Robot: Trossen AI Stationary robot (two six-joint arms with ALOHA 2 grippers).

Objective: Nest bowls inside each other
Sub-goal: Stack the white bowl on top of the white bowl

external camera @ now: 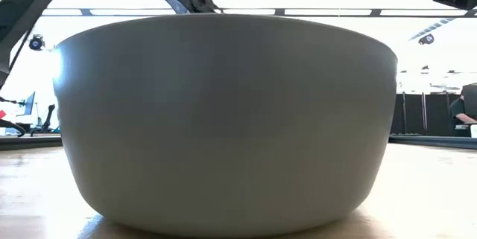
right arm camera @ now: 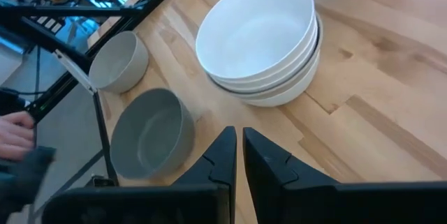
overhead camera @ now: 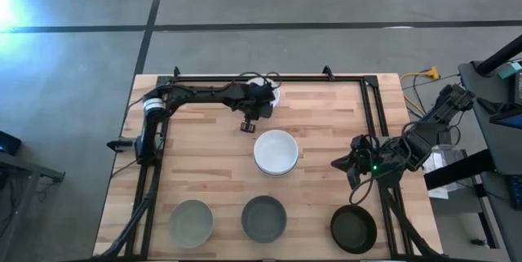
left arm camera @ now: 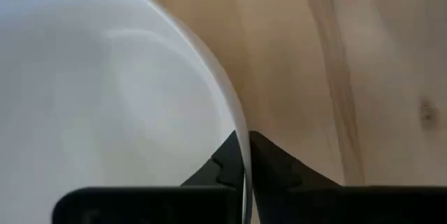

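Observation:
My left gripper [overhead camera: 259, 103] is near the table's far edge, shut on a glossy white bowl [overhead camera: 275, 93]; this bowl fills the left wrist view [left arm camera: 105, 98]. A stack of white bowls [overhead camera: 276, 152] stands on its base mid-table, also seen in the right wrist view [right arm camera: 260, 39]. Along the near edge stand a beige-grey bowl [overhead camera: 191, 222], a matte grey bowl [overhead camera: 264, 218] and a black bowl [overhead camera: 353, 229]. My right gripper [overhead camera: 353, 164] hovers shut to the right of the stack, touching nothing [right arm camera: 238, 147]. The grey bowl [external camera: 223, 120] fills the low view. My left gripper has the white bowl by its rim [left arm camera: 238, 135], with one finger [left arm camera: 225, 160] inside the bowl and the other [left arm camera: 269, 158] outside. The fingers come from above, pointing down. Whether the bowl's base is on the table I cannot tell.
A black metal frame [overhead camera: 371, 103] runs along the table's far, left and right sides. Bare wood lies between the stack and the near row. A person's hand [right arm camera: 14, 135] shows beyond the table's edge in the right wrist view.

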